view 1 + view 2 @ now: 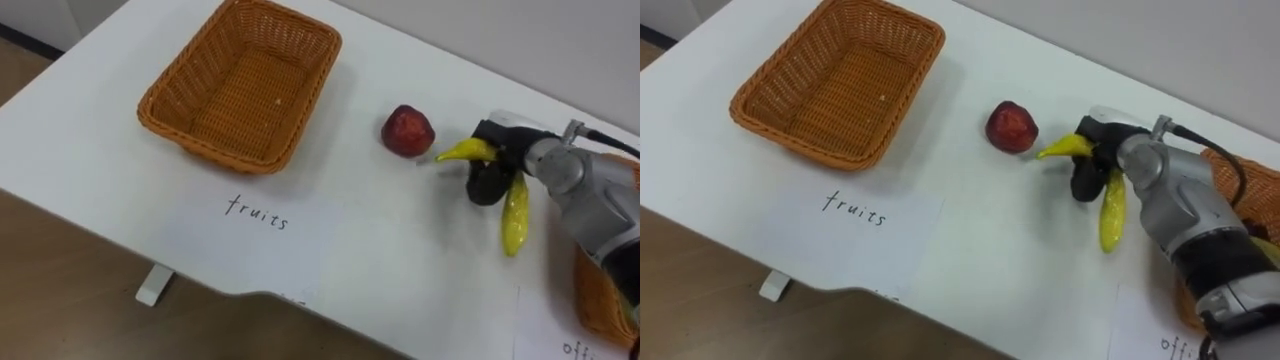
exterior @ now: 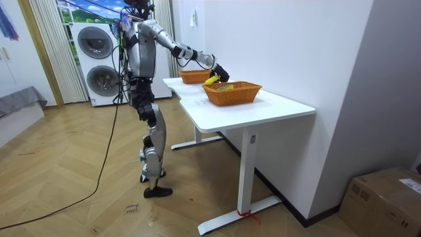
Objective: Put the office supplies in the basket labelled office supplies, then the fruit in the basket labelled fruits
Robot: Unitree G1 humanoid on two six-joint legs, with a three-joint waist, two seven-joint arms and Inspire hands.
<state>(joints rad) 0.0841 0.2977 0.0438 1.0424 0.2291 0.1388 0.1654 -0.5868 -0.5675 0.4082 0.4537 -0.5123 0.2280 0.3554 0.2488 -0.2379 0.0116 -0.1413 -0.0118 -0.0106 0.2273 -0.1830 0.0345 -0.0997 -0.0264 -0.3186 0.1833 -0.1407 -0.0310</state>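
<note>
My right hand (image 1: pixel 490 168) is shut on a bunch of yellow bananas (image 1: pixel 515 215), just right of a red apple (image 1: pixel 407 131) that lies on the white table (image 1: pixel 380 250). One banana points left toward the apple and another hangs down below the hand. The empty wicker fruit basket (image 1: pixel 215 155) stands at the table's far left. A second wicker basket (image 1: pixel 600 295) shows at the right edge, partly behind my forearm. In the room view I stand at the table's long front side, right hand (image 2: pixel 220 72) reaching out between the two baskets.
A paper label with handwriting (image 1: pixel 260 212) lies in front of the fruit basket, and another paper (image 1: pixel 570 335) lies by the right basket. The table's front edge runs along the lower left, with wooden floor (image 1: pixel 60 300) below. A wall stands behind the table.
</note>
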